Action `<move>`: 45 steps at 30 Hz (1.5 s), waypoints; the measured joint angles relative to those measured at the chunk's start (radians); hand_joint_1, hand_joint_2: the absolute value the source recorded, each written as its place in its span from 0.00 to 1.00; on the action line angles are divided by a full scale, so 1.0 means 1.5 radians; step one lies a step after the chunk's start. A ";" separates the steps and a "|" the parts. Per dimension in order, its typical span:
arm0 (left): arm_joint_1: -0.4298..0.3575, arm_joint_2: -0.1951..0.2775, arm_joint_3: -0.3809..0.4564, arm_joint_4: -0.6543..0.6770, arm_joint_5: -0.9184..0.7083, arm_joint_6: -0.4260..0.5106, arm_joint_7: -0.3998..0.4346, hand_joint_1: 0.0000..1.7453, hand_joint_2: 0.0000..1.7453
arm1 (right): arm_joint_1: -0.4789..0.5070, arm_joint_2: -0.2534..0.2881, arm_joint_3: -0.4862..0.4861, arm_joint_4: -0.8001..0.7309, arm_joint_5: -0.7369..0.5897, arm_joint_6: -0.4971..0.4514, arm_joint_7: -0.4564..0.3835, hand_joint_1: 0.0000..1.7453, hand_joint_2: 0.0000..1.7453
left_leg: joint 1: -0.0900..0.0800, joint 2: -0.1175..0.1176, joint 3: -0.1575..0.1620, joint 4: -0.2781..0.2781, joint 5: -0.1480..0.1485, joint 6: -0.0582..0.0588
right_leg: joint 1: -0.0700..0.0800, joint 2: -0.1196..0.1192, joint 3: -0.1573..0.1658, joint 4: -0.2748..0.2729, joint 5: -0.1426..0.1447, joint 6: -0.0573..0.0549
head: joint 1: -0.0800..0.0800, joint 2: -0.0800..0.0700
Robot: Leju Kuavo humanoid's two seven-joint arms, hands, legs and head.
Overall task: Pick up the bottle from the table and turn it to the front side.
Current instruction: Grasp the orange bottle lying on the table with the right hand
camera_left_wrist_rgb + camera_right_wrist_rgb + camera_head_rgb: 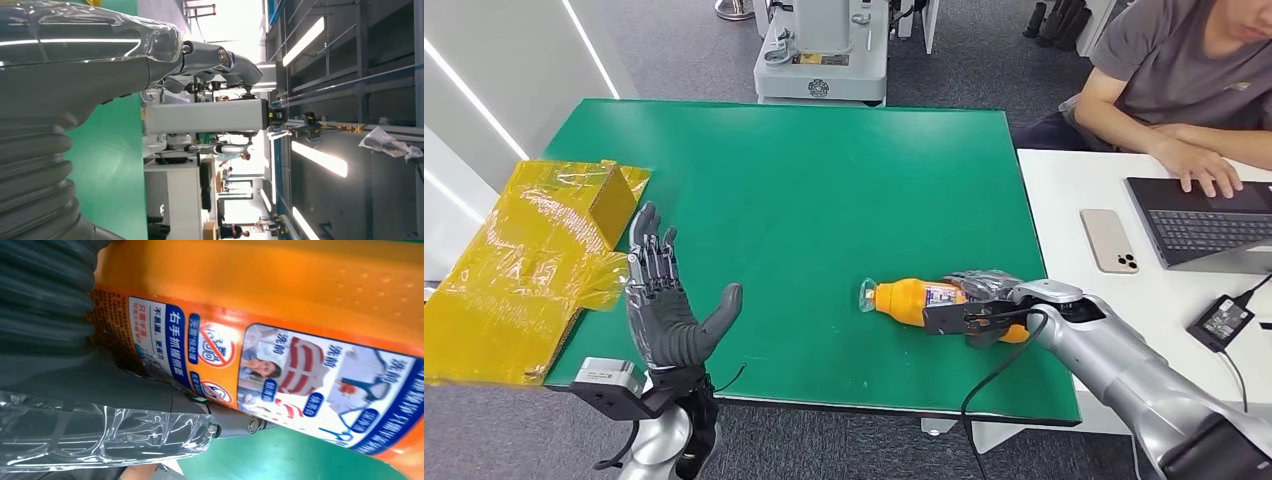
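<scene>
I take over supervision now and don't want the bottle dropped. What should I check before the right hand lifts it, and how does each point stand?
1. Bottle within reach, lying on its side on the green table: ok.
2. Right hand on the bottle's body, fingers over the label: ok.
3. Grasp firm enough to lift: cannot tell; the right wrist view shows the label close up, not how far the fingers wrap round.
4. Left hand open, raised, apart from the bottle: ok.
5. Yellow bag at the table's left edge, away from the bottle: ok.
6. Person's hand on the laptop, off the green table: ok.
</scene>
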 joint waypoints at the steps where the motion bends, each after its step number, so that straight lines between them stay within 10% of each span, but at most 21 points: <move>1: 0.002 0.000 0.000 -0.002 0.000 0.002 0.000 0.00 1.00 | 0.001 -0.003 0.001 -0.003 0.000 -0.001 0.001 0.00 1.00 | 0.000 0.000 0.000 0.000 0.000 0.000 | 0.000 0.000 0.000 0.000 0.000 0.000 | 0.000 0.000; 9: 0.021 0.000 0.005 -0.026 -0.001 0.018 -0.001 0.00 1.00 | 0.000 -0.008 0.010 -0.008 0.011 -0.008 0.017 0.00 1.00 | 0.000 0.000 0.000 0.000 0.000 0.000 | 0.000 0.000 0.000 0.000 0.000 0.000 | 0.000 0.000; 14: 0.033 -0.001 0.008 -0.044 -0.007 0.022 0.000 0.00 1.00 | -0.005 -0.007 0.013 -0.007 0.017 -0.019 0.020 1.00 1.00 | 0.000 0.000 0.000 0.000 0.000 0.000 | 0.000 0.000 0.000 0.000 0.000 0.000 | 0.000 0.000; 34: 0.069 -0.001 0.021 -0.078 -0.025 0.027 -0.011 0.00 1.00 | 0.002 0.049 -0.009 0.002 0.037 -0.171 -0.014 1.00 1.00 | 0.000 0.000 -0.001 0.000 0.000 0.000 | 0.000 0.000 0.000 0.000 0.000 0.000 | 0.000 0.000; 45: 0.075 -0.007 0.021 -0.094 -0.037 0.014 0.019 0.00 1.00 | 0.101 0.128 -0.140 -0.078 0.048 -0.455 0.006 1.00 1.00 | 0.000 -0.001 -0.001 -0.001 0.000 0.000 | 0.000 -0.001 -0.001 0.000 -0.001 0.000 | 0.000 0.000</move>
